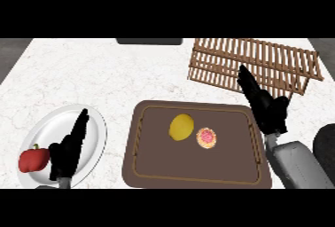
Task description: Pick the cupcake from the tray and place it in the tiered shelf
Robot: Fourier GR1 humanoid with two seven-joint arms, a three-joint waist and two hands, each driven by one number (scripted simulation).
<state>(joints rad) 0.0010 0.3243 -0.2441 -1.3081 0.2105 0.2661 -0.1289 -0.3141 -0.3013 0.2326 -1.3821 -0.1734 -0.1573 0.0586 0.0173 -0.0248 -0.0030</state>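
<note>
The cupcake (pixel 207 138) sat on the brown tray (pixel 196 174) beside a lemon (pixel 181 127). The right robot hand (pixel 265 106) (fingers straight) hovered between tray and tiered shelf (pixel 262 62); the left robot hand (pixel 71 146) stood with fingers straight and together over the plate (pixel 46 126).

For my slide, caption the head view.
Cupcake and lemon on brown tray, both hands open, wooden shelf behind.

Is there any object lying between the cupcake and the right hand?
No object. In the head view, only bare tray floor and the tray's right rim separate the cupcake from the right hand.
</note>
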